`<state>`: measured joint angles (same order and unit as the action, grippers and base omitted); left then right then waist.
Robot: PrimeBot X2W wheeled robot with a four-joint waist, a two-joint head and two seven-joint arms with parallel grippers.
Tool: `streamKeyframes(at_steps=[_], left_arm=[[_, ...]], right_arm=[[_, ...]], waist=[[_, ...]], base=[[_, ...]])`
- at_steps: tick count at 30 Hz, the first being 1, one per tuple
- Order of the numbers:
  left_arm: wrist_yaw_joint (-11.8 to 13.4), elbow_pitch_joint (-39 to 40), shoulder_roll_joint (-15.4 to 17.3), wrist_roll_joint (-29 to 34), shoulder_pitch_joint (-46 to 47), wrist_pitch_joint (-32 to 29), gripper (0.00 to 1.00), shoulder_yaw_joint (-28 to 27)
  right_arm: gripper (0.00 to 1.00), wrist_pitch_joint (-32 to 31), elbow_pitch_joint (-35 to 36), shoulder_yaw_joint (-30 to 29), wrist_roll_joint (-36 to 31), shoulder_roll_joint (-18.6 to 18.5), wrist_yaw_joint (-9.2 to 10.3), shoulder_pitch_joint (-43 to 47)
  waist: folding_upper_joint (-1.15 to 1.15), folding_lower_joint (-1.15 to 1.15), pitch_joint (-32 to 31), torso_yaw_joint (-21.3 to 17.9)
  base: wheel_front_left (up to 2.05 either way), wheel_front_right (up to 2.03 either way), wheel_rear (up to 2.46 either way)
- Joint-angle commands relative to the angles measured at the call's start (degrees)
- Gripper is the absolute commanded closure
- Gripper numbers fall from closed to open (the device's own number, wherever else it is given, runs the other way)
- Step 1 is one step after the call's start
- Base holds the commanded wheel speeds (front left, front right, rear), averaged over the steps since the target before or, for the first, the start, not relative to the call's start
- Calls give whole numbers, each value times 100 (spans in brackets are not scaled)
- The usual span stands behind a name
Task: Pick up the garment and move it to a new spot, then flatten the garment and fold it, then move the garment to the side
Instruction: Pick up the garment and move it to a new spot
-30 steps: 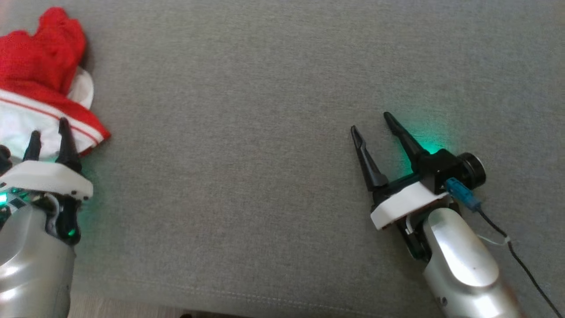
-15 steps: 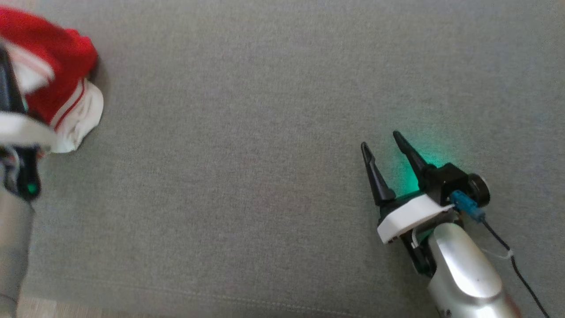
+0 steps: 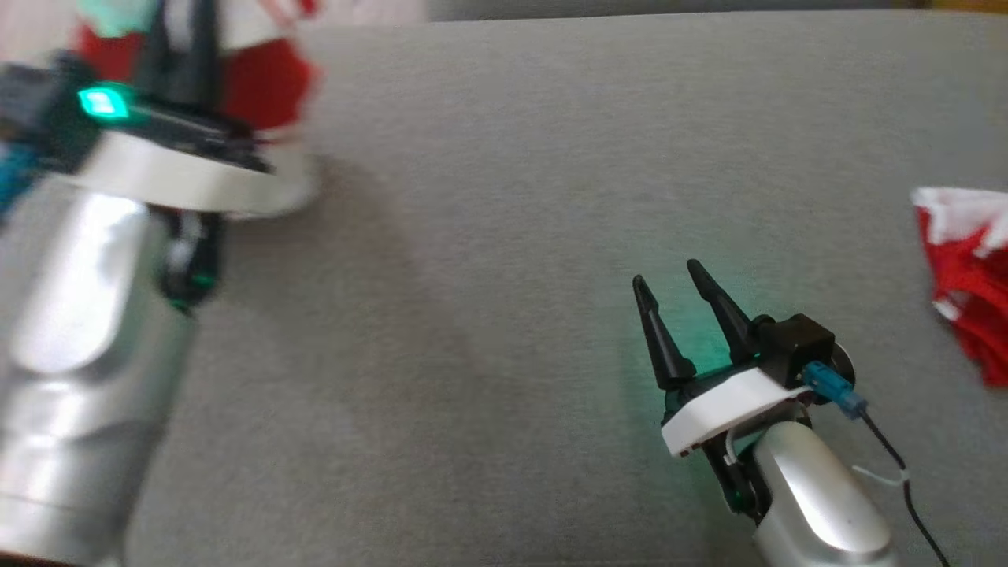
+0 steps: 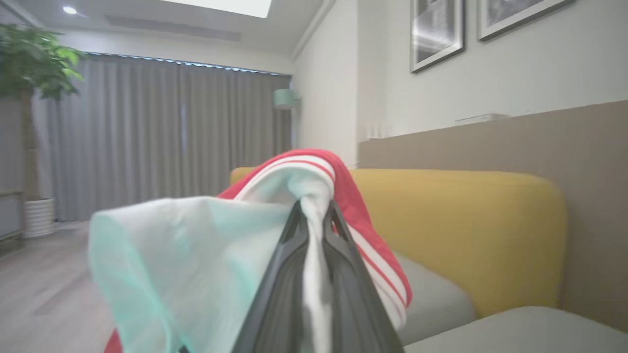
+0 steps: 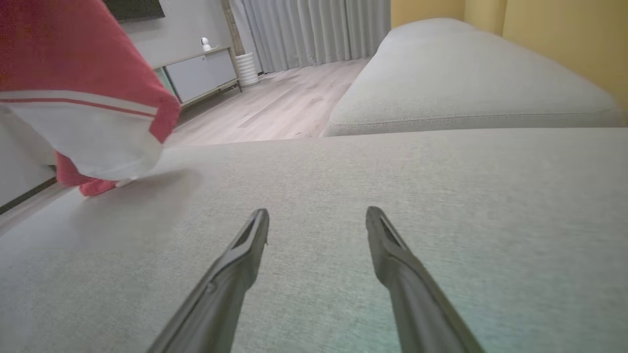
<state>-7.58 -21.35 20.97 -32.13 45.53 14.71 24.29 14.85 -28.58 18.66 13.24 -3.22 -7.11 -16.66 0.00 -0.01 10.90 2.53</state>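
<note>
We have the garment, a red jersey shirt with white, red-striped sleeves, off the seat and bunched in the air. In the head view it is at about 10 o'clock, blurred. In the right wrist view it hangs at 10 o'clock, and its lowest red fold is at or just above the cushion; we cannot tell whether it touches. No lettering or number shows in this crumpled state.

The left gripper holds it. Its two long dark fingers are pinched nearly together on a twist of white sleeve cloth, and the rest of the shirt drapes over and to the left of them.

The right gripper sits at about 4 o'clock in the head view, well apart from the shirt. Its fingers are spread wide with nothing between them, low over the grey woven sofa cushion.

A second red-and-white crumpled cloth lies on the cushion at 3 o'clock, not part of our job. A mustard-yellow backrest rises beyond the seat.

By our reckoning the pick-up is done and the carry to a new spot is under way. Setting the shirt down, spreading it flat, folding it and shifting it aside all remain. The free hand will likely be needed for the flattening.
</note>
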Motion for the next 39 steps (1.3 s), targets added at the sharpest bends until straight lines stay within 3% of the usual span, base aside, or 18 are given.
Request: streamKeyframes(at_steps=[1, 9, 10, 11, 12, 19, 24, 25, 31, 39], left_arm=[[9, 247, 123, -47, 346, 28, 100, -98], [9, 315, -947, -449, 319, 29, 100, 863], [9, 205, -1058, -483, 251, 29, 84, 900], [9, 67, -1154, -484, 157, 29, 4, 916], [9, -69, -1251, -481, 42, 29, 0, 899], [10, -847, -1488, -147, -1114, 29, 0, 301], [90, -818, -1503, 261, -2216, 29, 0, -759], [120, -653, -1523, 503, -2684, 29, 0, -1220], [112, -105, -1683, 1188, -3929, 29, 0, -2323], [35, 79, -1797, 1487, -4679, 29, 0, -2732]], right_arm=[[0, 15, 191, 138, 44, 34, -37, -10], [0, 15, 263, 212, 154, 34, -37, -14], [0, 15, 274, 227, 176, 34, -37, -14], [0, 15, 286, 239, 199, 34, -37, -10], [0, 15, 296, 244, 229, 34, -37, -2], [0, 15, 307, 185, 278, 34, -37, 89], [0, 15, 288, -57, 234, 34, -37, 218], [0, 15, 282, -163, 203, 34, -37, 296], [0, 15, 276, -436, 113, 34, -37, 587], [0, 15, 130, -631, 41, 35, -37, 818]], waist=[[0, 1, -123, -383], [0, 1, -114, -1157], [0, 1, -121, -1223], [0, 1, -131, -1280], [0, 1, -141, -1328], [0, 1, -313, -1366], [0, 1, -533, -1151], [0, 1, -643, -1041], [0, 1, -917, -757], [0, 1, -990, -572]], base=[[0, 0, 0], [0, 0, 0], [0, 0, 0], [0, 0, 0], [0, 0, 0], [0, 0, 0], [0, 0, 0], [0, 0, 0], [0, 0, 0], [0, 0, 0]])
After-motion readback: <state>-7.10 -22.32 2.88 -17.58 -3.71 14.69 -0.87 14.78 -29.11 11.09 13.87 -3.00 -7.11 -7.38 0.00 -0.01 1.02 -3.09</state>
